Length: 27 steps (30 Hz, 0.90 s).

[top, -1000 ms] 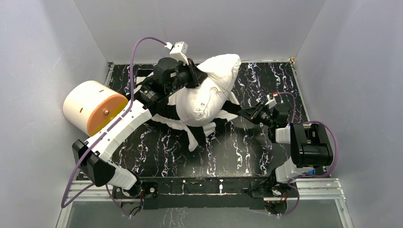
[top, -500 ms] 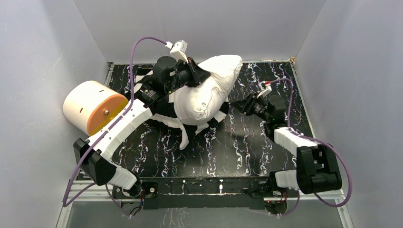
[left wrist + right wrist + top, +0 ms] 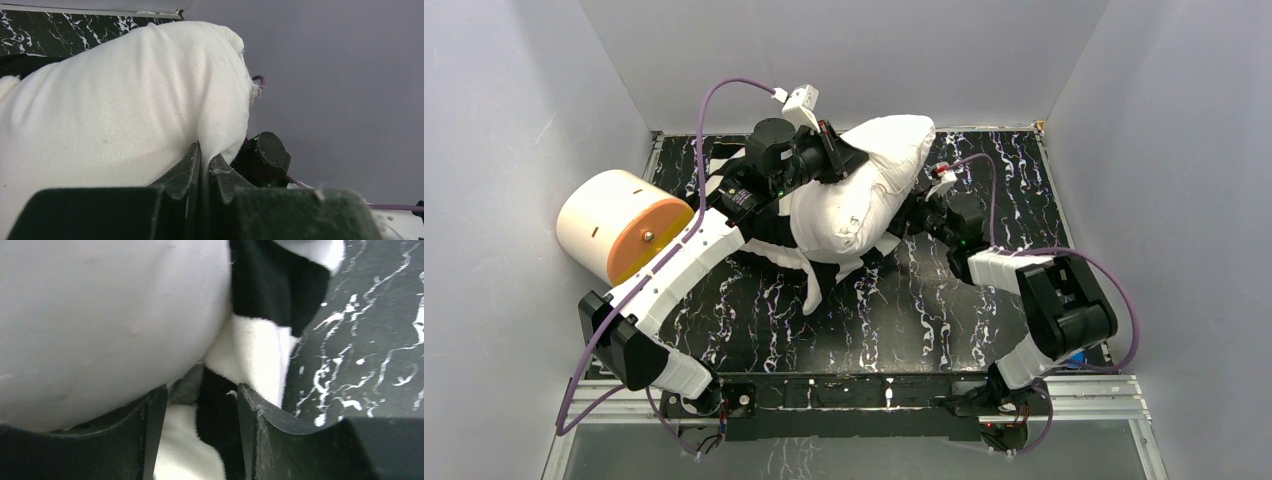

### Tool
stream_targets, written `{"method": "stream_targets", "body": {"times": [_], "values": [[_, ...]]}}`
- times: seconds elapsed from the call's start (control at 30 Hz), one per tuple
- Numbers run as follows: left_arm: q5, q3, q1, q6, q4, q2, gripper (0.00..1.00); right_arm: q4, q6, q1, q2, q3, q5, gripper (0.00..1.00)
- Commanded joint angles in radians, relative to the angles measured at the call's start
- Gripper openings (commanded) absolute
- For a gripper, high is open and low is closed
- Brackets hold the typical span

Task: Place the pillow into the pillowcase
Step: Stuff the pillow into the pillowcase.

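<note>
A plump white pillow (image 3: 864,190) is shown on the far half of a table (image 3: 944,320), lying over a crumpled striped pillowcase (image 3: 814,285). A fold of the pillow is pinched in the closed left gripper (image 3: 204,160). The right gripper (image 3: 200,405) is spread loosely around a pillowcase edge. The pillow appears mostly uncovered, so nearly all the stuffing is judged undone.

Pillowcase (image 3: 814,285) mostly hidden under pillow (image 3: 854,195) (opening unseen); right end effector (image 3: 200,390) seemingly half buried in folds.
</note>
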Motion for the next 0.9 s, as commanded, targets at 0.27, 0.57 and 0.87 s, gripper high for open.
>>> {"method": "stream_targets", "body": {"times": [0.27,0.57,0.87], "values": [[0.045,0.039,0.018,-0.072,0.110,-0.047,0.00,0.183,-0.105,0.066,0.177,0.139,0.197,0.64],[0.036,0.024,0.018,-0.080,0.119,-0.053,0.00,0.250,-0.090,0.147,0.281,0.192,0.379,0.67],[-0.069,0.002,0.018,-0.016,0.068,-0.093,0.00,0.358,-0.025,0.116,0.305,0.213,0.260,0.00]]}}
